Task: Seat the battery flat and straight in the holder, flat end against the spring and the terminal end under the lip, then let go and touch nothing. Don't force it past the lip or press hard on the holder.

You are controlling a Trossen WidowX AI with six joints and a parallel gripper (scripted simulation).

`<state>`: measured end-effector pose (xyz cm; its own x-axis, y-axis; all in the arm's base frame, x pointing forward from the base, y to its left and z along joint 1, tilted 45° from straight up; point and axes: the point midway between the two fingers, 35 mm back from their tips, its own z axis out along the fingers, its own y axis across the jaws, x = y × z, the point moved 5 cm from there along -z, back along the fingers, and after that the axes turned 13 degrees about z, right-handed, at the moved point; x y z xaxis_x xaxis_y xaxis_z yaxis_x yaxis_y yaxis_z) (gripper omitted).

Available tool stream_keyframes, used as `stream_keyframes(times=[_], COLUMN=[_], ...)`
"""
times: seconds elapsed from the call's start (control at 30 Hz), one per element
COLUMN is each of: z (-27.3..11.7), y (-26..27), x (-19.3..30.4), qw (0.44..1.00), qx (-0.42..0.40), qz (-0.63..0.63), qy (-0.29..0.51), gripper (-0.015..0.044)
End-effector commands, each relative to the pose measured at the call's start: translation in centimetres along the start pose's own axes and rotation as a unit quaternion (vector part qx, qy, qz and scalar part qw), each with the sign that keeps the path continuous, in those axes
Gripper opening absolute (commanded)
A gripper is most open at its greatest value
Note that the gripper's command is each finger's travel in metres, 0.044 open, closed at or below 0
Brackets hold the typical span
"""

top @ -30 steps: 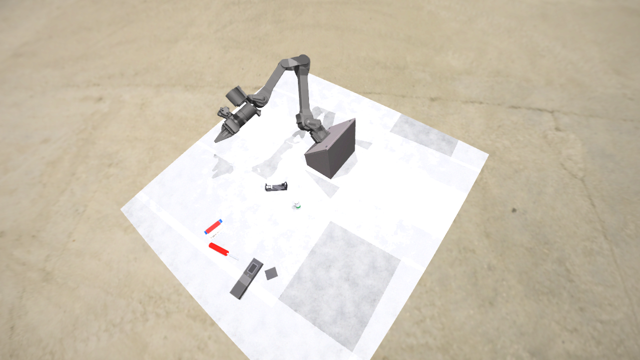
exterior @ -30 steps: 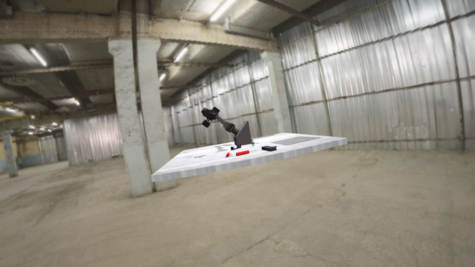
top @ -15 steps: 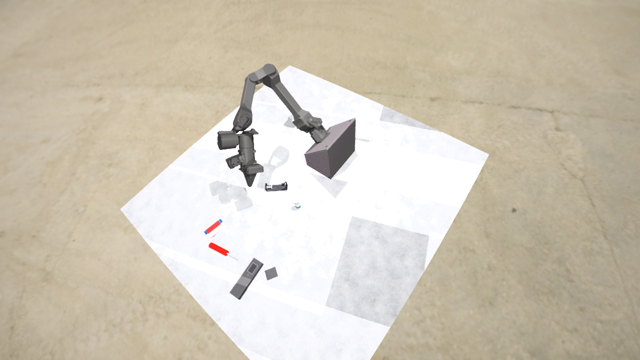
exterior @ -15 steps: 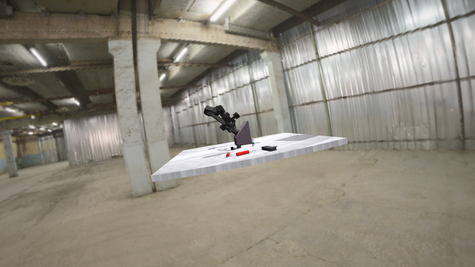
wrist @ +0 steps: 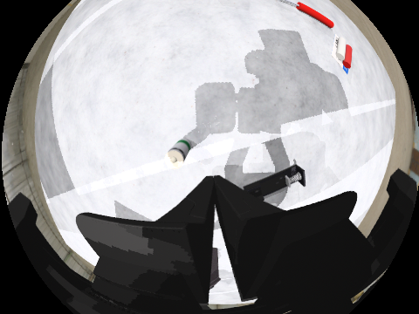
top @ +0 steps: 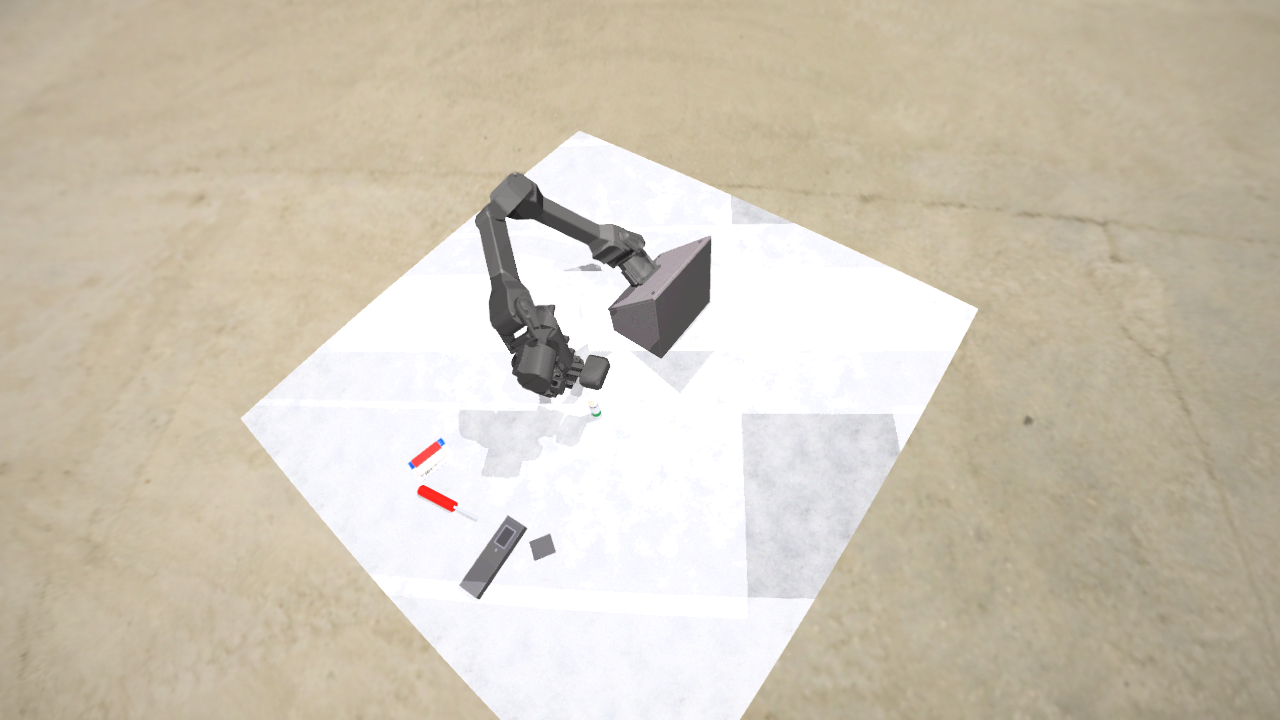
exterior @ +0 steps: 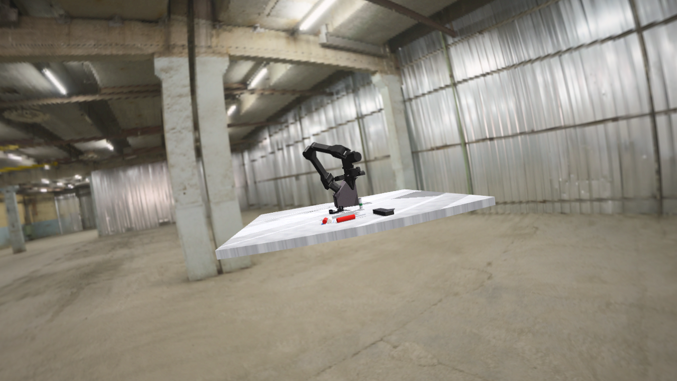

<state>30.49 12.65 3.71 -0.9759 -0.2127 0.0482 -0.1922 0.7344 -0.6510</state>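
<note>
The battery (top: 595,411) (wrist: 180,153), white with a green band near one end, stands upright on the white table (top: 832,304), apart from everything else. The black holder (wrist: 274,181) lies just to the right of my fingers in the wrist view; in the top view the arm hides it. My gripper (wrist: 213,181) (top: 556,394) is shut with nothing between the fingers. It points down at the table, low over it, between the battery and the holder. The battery is a short way ahead and to the left of the fingertips.
A red-handled screwdriver (top: 438,497) (wrist: 316,14), a red, white and blue marker (top: 426,454) (wrist: 342,54), a dark flat device (top: 493,555) and a small grey square (top: 541,547) lie farther off. The arm's grey wedge base (top: 666,291) stands behind.
</note>
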Motion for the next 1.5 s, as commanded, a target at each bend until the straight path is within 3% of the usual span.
stream_keyframes(times=[0.0,0.13,0.4,1.47], z=[-0.1,0.5,7.8,8.1], y=[0.3,0.3,-0.2,4.3], x=[-0.1,-0.1,0.1,1.1], qw=[0.999,0.999,0.999,0.999], qx=[0.027,0.027,0.029,0.027], qz=[-0.018,-0.018,-0.018,-0.018], qy=[0.008,0.008,0.008,0.008], gripper=[0.0,0.0,0.0,0.0])
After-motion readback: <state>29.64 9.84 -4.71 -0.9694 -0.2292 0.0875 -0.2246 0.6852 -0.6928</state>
